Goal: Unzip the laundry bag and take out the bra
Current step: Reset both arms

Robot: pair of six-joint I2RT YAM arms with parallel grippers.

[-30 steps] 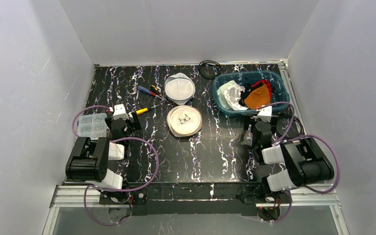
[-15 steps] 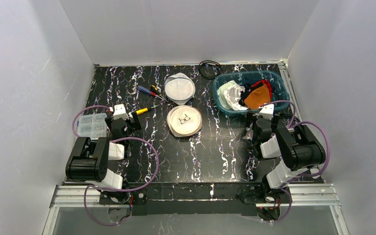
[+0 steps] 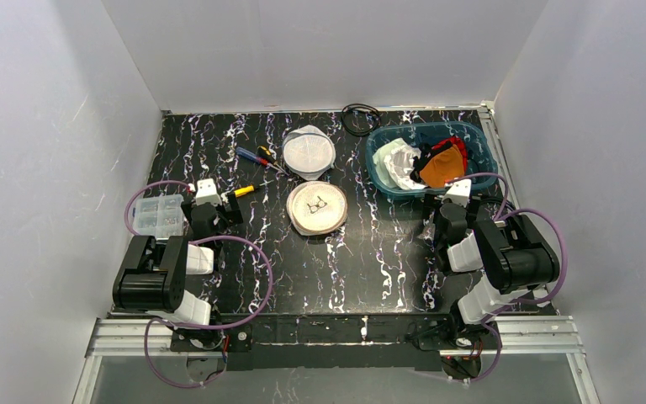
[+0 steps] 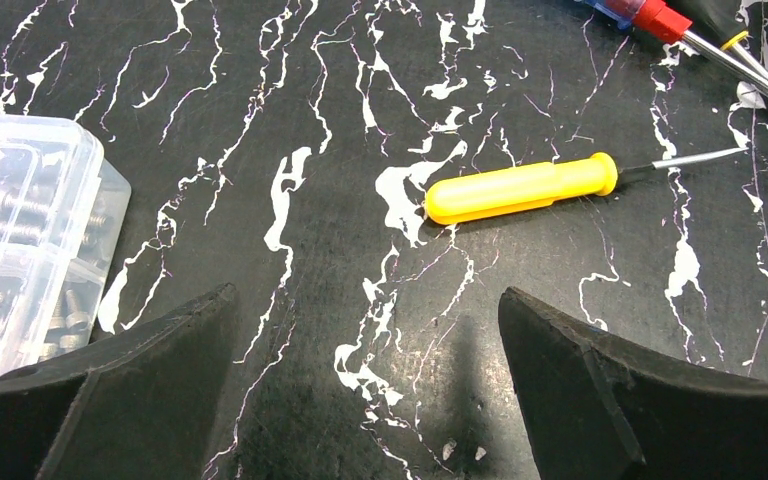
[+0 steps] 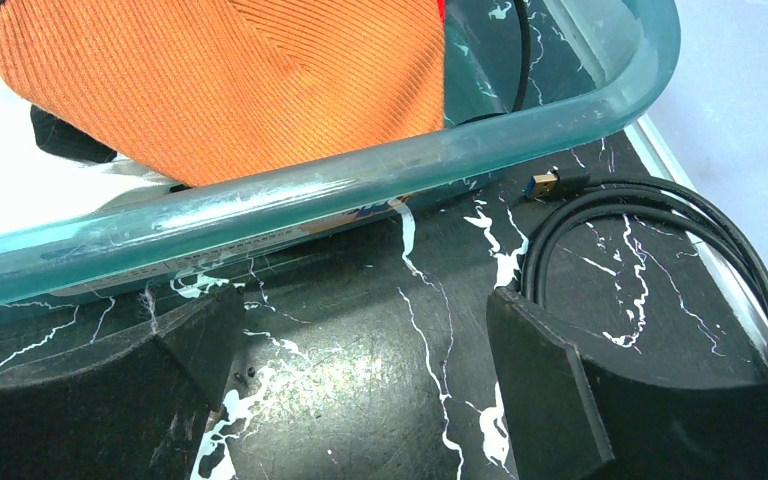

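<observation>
Top external: laundry bag (image 3: pixel 316 208) apart from gaping left claw (image 4: pixel 365 295), right claw (image 5: pixel 365 298).

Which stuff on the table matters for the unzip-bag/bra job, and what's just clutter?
For the job:
near mesh bag
far mesh bag
(the bra isn't visible, so I can't tell which bag holds it)

Lying about:
yellow screwdriver
two more screwdrivers
screw box
bin of clothes
black cable
cable coil

Glossy marbled table (image 4: pixel 310 100), translucent plastic bin (image 5: pixel 360 185), ribbed orange cloth (image 5: pixel 240 80).
</observation>
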